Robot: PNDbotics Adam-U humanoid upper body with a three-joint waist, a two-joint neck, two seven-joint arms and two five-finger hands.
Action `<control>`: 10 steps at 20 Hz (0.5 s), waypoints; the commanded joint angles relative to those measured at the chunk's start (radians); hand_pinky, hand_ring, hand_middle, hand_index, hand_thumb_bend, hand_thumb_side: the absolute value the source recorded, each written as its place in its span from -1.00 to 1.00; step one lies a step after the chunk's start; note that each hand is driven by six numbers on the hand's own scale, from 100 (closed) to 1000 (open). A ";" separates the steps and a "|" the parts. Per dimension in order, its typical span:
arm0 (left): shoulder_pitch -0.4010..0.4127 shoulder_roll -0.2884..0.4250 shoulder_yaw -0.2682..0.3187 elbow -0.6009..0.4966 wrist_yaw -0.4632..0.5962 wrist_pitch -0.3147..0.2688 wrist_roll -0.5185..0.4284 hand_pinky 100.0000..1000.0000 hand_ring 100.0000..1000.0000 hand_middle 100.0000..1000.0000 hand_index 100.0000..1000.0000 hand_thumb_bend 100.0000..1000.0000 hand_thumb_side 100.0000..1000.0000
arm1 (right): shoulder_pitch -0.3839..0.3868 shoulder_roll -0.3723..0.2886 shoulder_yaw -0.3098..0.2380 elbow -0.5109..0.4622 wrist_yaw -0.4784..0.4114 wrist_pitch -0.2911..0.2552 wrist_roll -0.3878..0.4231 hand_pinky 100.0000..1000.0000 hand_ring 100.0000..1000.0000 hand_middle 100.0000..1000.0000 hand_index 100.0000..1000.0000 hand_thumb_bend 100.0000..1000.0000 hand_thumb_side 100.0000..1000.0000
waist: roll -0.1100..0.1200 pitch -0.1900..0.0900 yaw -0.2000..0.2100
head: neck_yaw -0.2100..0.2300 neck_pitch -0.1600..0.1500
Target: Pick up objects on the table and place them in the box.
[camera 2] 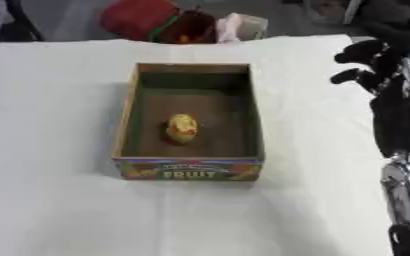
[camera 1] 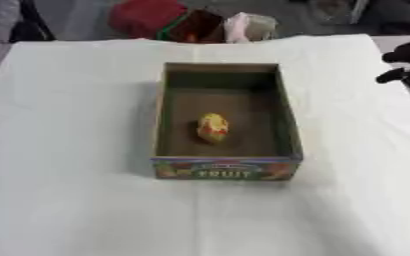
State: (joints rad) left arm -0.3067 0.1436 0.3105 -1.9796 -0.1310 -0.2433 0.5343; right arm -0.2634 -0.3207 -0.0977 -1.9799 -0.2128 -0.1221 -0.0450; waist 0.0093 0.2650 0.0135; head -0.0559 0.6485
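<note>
Right hand (camera 2: pixel 379 70) is half cut off at the right edge, fingers curled with nothing in them. Left hand isn't visible anywhere. The yellow-red object (camera 1: pixel 213 127), too blurry to identify, lies mid-floor in the box (camera 1: pixel 289 125).

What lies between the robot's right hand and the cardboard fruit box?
Only bare white tablecloth. The right eye view shows it best: the black right robot hand hangs above the cloth, apart from the brown cardboard box holding a yellow fruit-like object.
</note>
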 commanded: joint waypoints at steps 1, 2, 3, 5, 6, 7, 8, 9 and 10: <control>-0.005 0.010 0.006 -0.020 0.000 -0.003 -0.006 -0.20 0.01 0.03 0.37 -1.00 0.63 | -0.008 -0.010 -0.002 -0.020 0.006 0.000 -0.005 -0.06 0.26 0.09 0.58 -1.00 0.69 | -0.001 -0.013 0.001 | -0.009 0.000; -0.004 0.010 0.007 -0.020 0.001 -0.003 -0.006 -0.20 0.01 0.03 0.38 -1.00 0.63 | -0.008 -0.010 -0.002 -0.020 0.006 0.000 -0.005 -0.06 0.26 0.09 0.58 -1.00 0.69 | -0.001 -0.013 0.001 | -0.011 0.003; -0.004 0.009 0.007 -0.020 0.001 -0.003 -0.007 -0.19 0.01 0.03 0.38 -1.00 0.63 | -0.008 -0.009 -0.002 -0.020 0.007 0.000 -0.005 -0.06 0.26 0.09 0.58 -1.00 0.69 | -0.001 -0.013 0.001 | -0.013 0.006; -0.004 0.009 0.007 -0.020 0.002 -0.003 -0.008 -0.19 0.01 0.03 0.38 -1.00 0.63 | -0.007 -0.009 -0.002 -0.020 0.007 0.001 -0.006 -0.06 0.26 0.09 0.58 -1.00 0.69 | 0.000 -0.013 0.001 | -0.014 0.012; -0.003 0.009 0.007 -0.020 0.003 -0.003 -0.009 -0.19 0.01 0.03 0.38 -1.00 0.64 | -0.007 -0.009 -0.002 -0.020 0.007 0.001 -0.006 -0.06 0.26 0.09 0.59 -1.00 0.69 | 0.000 -0.013 0.001 | -0.013 0.014; -0.003 0.009 0.007 -0.020 0.004 -0.002 -0.009 -0.19 0.01 0.03 0.37 -1.00 0.64 | -0.007 -0.008 -0.002 -0.020 0.007 0.000 -0.007 -0.06 0.26 0.09 0.59 -1.00 0.69 | 0.000 -0.012 0.001 | -0.013 0.015; -0.002 0.008 0.007 -0.020 0.004 -0.001 -0.010 -0.19 0.00 0.03 0.37 -1.00 0.64 | -0.007 -0.008 -0.002 -0.020 0.005 0.000 -0.011 -0.06 0.26 0.09 0.59 -1.00 0.69 | 0.001 -0.012 0.000 | -0.012 0.014; -0.001 0.008 0.007 -0.020 0.005 0.000 -0.010 -0.19 0.01 0.03 0.37 -1.00 0.63 | -0.007 -0.007 -0.003 -0.020 0.004 0.001 -0.015 -0.06 0.26 0.08 0.59 -1.00 0.69 | 0.001 -0.011 0.000 | -0.012 0.014; -0.001 0.007 0.007 -0.020 0.005 0.000 -0.011 -0.19 0.01 0.03 0.37 -1.00 0.64 | -0.007 -0.007 -0.003 -0.020 0.002 0.001 -0.018 -0.06 0.26 0.08 0.59 -1.00 0.69 | 0.001 -0.010 0.000 | -0.011 0.015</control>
State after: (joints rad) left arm -0.3038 0.1405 0.3108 -1.9796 -0.1270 -0.2431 0.5265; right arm -0.2634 -0.3201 -0.0977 -1.9799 -0.2126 -0.1198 -0.0574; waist 0.0100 0.2675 0.0136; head -0.0653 0.6587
